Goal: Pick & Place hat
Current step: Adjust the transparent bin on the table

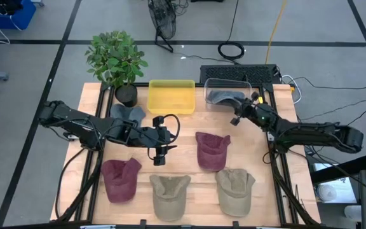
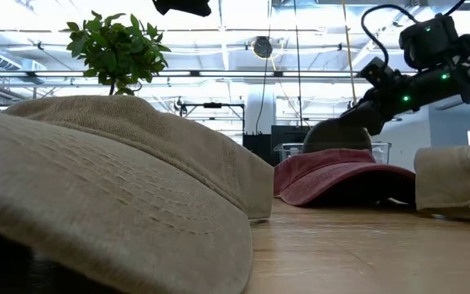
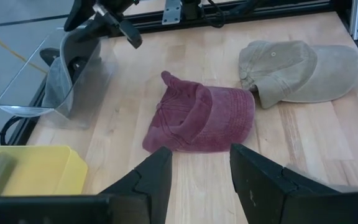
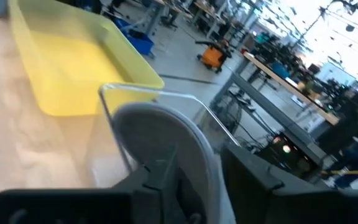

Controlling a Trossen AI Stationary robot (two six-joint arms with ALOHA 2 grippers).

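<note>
The right gripper [image 1: 239, 109], jaws parted around the grey hat [image 1: 224, 96], should be lifted clear once the hat settles inside the clear bin [image 1: 246, 84] at the table's far edge.

Bright even overhead light; low view foreground blurred; right wrist view smeared.

Beyond the parted left gripper [image 3: 199, 180] lies a maroon hat [image 3: 201, 118] beside a tan hat [image 3: 300, 70].

Probably workshop — open hall (benches [image 4: 278, 74]), ducts [image 2: 96, 75]
</note>
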